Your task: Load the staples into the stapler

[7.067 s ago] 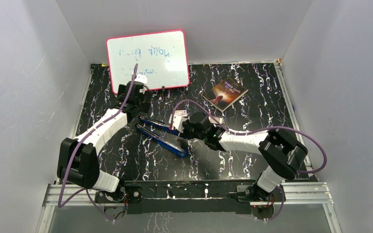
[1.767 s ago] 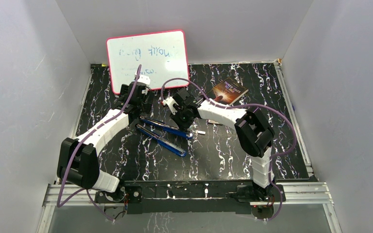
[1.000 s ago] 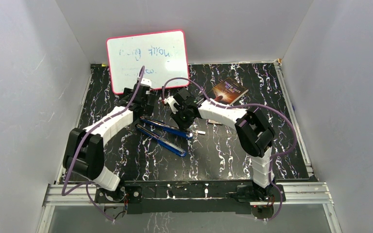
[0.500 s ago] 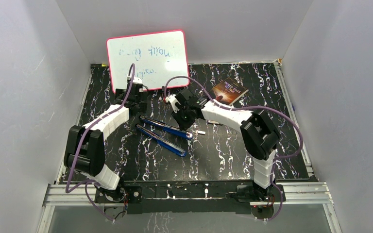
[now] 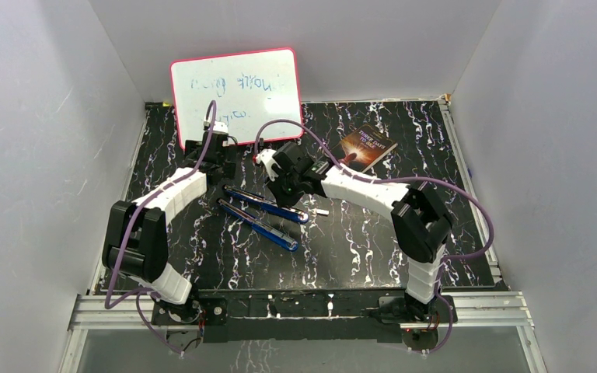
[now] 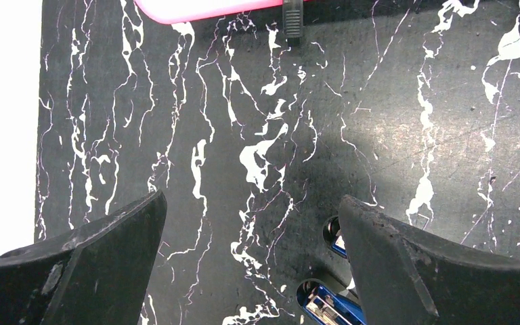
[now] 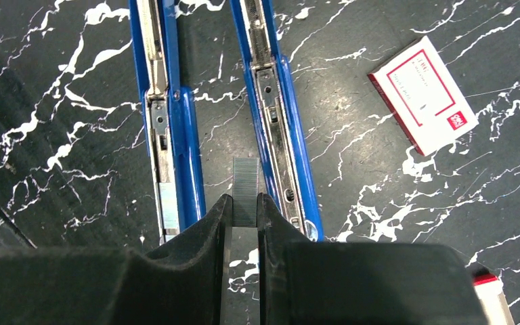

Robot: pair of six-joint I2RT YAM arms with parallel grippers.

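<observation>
Far left: left gripper [image 6: 250, 200], released, fingers spread to full width above the black, white-veined counter [image 6: 379, 101]. Pink-rimmed whiteboard [image 6: 203, 7] well ahead of the fingertips. Rounded blue end of a stapler [image 6: 325, 301] low down, just inside the right-hand finger.

Centre: two open blue staplers flat on the counter side by side, metal channels upward, one either side of the right gripper [image 7: 245, 203]. Right gripper clenched on the staples [image 7: 246, 177]: a short grey strip nipped at its near end, projecting straight ahead of the fingertips, in the gap between the two staplers, close beside the right-hand channel but outside it. Contact between strip and counter: impossible to tell.

Ahead and right of that gripper: small white box [image 7: 423, 95] with a pink-red label, flat on the counter, apart from the staplers.

Far right: book [image 5: 361, 148], well beyond the right gripper.
</observation>
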